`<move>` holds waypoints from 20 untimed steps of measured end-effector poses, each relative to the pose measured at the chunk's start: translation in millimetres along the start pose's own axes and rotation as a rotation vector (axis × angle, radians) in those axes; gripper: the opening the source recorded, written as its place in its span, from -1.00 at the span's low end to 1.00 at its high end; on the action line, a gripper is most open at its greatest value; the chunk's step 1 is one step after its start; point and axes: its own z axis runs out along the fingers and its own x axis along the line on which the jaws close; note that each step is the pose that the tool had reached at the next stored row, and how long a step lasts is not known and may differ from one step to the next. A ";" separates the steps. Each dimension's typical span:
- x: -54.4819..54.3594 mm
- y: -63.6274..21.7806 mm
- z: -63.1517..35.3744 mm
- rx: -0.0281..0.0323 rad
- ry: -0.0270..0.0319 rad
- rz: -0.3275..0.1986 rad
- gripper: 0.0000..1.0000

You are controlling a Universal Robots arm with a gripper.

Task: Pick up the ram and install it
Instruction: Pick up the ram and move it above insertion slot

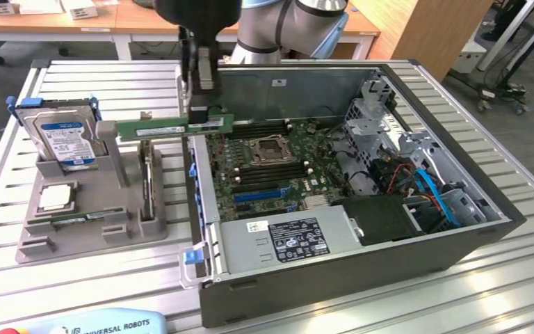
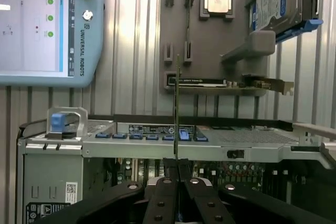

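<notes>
Gripper closed tight on the ram above the case wall.
Wrist view caught it edge-on; exterior view showed its face, seemingly level.

You have the black tool clamped on the thin green ram stick, seen edge-on, crossing the rim of the open grey metal computer case.

The ribbed silver metal table looked smooth and faintly shiny. The grey plastic parts holder was matt. The long green circuit-board ram bore a pale paper-like label.
</notes>
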 end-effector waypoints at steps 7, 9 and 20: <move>0.1 -23.8 -0.8 0.0000 0.0000 0.000 -0.77; 0.2 -30.6 -1.1 0.0000 -0.0001 0.000 -0.77; 0.8 -66.4 -2.4 0.0000 0.0000 -0.001 -0.77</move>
